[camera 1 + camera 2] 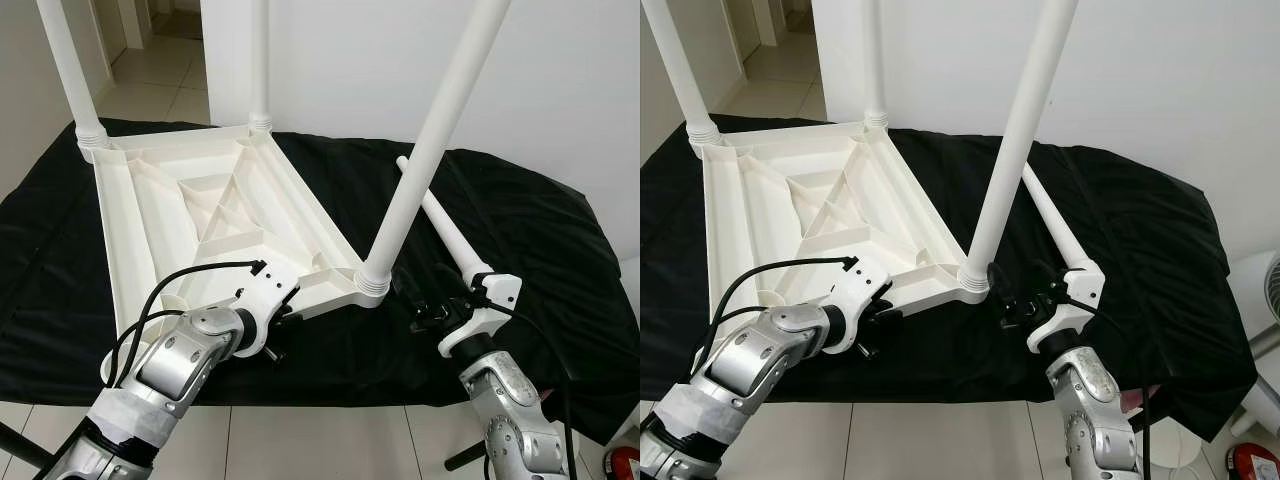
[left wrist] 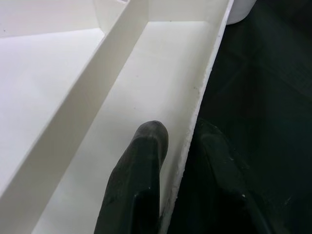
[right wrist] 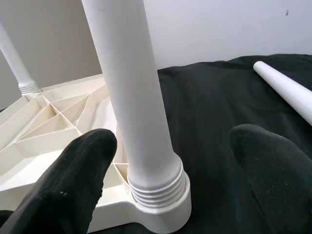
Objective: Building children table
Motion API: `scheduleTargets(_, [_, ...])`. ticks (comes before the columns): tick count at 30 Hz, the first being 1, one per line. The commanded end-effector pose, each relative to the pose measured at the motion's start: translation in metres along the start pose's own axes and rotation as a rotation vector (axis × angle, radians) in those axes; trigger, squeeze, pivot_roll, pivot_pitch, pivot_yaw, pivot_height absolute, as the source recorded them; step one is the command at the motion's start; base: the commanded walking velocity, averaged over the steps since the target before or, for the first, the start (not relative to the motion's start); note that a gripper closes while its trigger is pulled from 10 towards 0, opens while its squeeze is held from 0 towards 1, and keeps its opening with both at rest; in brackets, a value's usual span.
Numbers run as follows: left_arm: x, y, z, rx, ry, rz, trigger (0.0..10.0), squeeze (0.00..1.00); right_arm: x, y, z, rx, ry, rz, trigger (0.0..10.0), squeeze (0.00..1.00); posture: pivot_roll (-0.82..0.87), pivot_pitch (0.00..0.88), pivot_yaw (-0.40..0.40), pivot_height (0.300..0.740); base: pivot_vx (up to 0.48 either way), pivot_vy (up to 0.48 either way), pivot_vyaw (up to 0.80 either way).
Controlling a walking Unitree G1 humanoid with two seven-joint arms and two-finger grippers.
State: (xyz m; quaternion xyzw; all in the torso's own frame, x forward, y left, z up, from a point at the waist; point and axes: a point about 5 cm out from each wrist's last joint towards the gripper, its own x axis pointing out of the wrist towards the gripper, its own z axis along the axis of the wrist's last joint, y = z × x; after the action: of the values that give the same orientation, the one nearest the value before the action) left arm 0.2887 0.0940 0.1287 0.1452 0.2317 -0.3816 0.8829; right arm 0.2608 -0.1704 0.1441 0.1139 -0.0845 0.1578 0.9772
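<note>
A white plastic table top (image 1: 190,215) lies upside down on a black cloth (image 1: 530,240). Upright legs stand in its far left corner (image 1: 65,60), its far corner (image 1: 259,60) and its near right corner (image 1: 420,170). A loose leg (image 1: 445,222) lies on the cloth just right of that near corner. My left gripper (image 2: 187,134) is shut on the table top's near rim (image 2: 204,83), one finger inside the wall and one outside. My right gripper (image 3: 175,139) is open, its fingers just to the right of the near corner leg (image 3: 136,112) close to its threaded base, not touching it.
The cloth-covered surface ends just in front of my arms, with tiled floor (image 1: 300,440) below. A white wall (image 1: 560,80) rises right behind it. A doorway opens at the far left. A red object (image 1: 622,462) sits on the floor at the near right.
</note>
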Motion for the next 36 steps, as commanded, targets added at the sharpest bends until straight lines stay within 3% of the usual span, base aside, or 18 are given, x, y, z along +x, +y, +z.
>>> scheduleTargets(1, [-0.004, 0.014, -0.008, -0.033, 0.049, 0.192, 0.0, 0.00, -0.001, -0.005, 0.001, -0.018, -0.002, -0.023, 10.0, 0.00, -0.01, 0.000, -0.100, 0.740, 0.000, 0.000, 0.00])
scheduleTargets(7, [-0.006, 0.020, -0.014, -0.152, 0.059, 0.316, 0.0, 0.00, 0.000, -0.007, 0.002, -0.023, -0.008, -0.028, 10.0, 0.00, -0.01, 0.000, -0.101, 0.740, 0.000, 0.000, 0.00])
scheduleTargets(11, [-0.011, 0.033, -0.014, -0.209, 0.041, 0.455, 0.0, 0.00, 0.001, -0.007, 0.002, -0.027, -0.011, -0.028, 10.0, 0.00, -0.01, 0.000, -0.101, 0.740, 0.000, 0.000, 0.00])
scheduleTargets(19, [-0.012, 0.042, -0.011, -0.231, 0.035, 0.557, 0.0, 0.00, 0.005, -0.009, 0.003, -0.034, -0.015, -0.030, 10.0, 0.00, -0.01, 0.000, -0.106, 0.740, 0.000, 0.000, 0.00])
scheduleTargets(23, [-0.003, 0.036, -0.001, -0.210, 0.018, 0.518, 0.0, 0.00, 0.006, -0.009, 0.004, -0.036, -0.020, -0.029, 10.0, 0.00, -0.01, 0.000, -0.103, 0.740, 0.000, 0.000, 0.00])
scheduleTargets(24, [0.002, 0.032, 0.003, -0.186, 0.014, 0.483, 1.8, 0.00, 0.007, -0.009, 0.004, -0.037, -0.021, -0.028, 10.0, 0.00, -0.01, 0.000, -0.104, 0.740, 0.000, 0.000, 0.00])
scheduleTargets(25, [0.006, 0.027, 0.008, -0.150, 0.008, 0.440, 10.0, 0.00, 0.007, -0.008, 0.004, -0.038, -0.022, -0.028, 10.0, 0.00, -0.01, 0.000, -0.101, 0.740, 0.000, 0.000, 0.00])
scheduleTargets(26, [0.006, 0.027, 0.008, -0.150, 0.008, 0.440, 10.0, 0.00, 0.007, -0.008, 0.004, -0.038, -0.022, -0.028, 10.0, 0.00, -0.01, 0.000, -0.101, 0.740, 0.000, 0.000, 0.00])
scheduleTargets(28, [0.013, 0.014, 0.015, -0.089, -0.017, 0.340, 10.0, 0.00, 0.008, -0.008, 0.004, -0.039, -0.024, -0.029, 10.0, 0.00, -0.01, 0.000, -0.097, 0.740, 0.000, 0.000, 0.00])
scheduleTargets(29, [0.015, 0.007, 0.020, -0.048, -0.042, 0.282, 10.0, 0.36, 0.007, -0.008, 0.004, -0.040, -0.025, -0.030, 10.0, 0.00, -0.01, 0.000, -0.095, 0.740, 0.000, 0.000, 0.00])
scheduleTargets(31, [0.015, 0.007, 0.020, -0.048, -0.042, 0.282, 10.0, 0.36, 0.007, -0.008, 0.004, -0.040, -0.025, -0.030, 10.0, 0.00, -0.01, 0.000, -0.095, 0.740, 0.000, 0.000, 0.00])
scheduleTargets(32, [0.015, -0.001, 0.025, -0.017, -0.073, 0.218, 10.0, 1.00, 0.007, -0.008, 0.004, -0.040, -0.025, -0.032, 10.0, 0.00, -0.01, 0.000, -0.093, 0.740, 0.000, 0.000, 0.00])
scheduleTargets(33, [0.015, -0.001, 0.025, -0.017, -0.073, 0.218, 10.0, 1.00, 0.007, -0.008, 0.004, -0.040, -0.025, -0.032, 10.0, 0.00, -0.01, 0.000, -0.093, 0.740, 0.000, 0.000, 0.00])
scheduleTargets(35, [0.011, -0.015, 0.036, 0.042, -0.158, 0.082, 10.0, 1.00, 0.006, -0.007, 0.002, -0.039, -0.022, -0.035, 10.0, 0.00, -0.01, 0.000, -0.089, 0.740, 0.000, 0.000, 0.00])
scheduleTargets(36, [0.011, -0.015, 0.036, 0.042, -0.158, 0.082, 10.0, 1.00, 0.006, -0.007, 0.002, -0.039, -0.022, -0.035, 10.0, 0.00, -0.01, 0.000, -0.089, 0.740, 0.000, 0.000, 0.00])
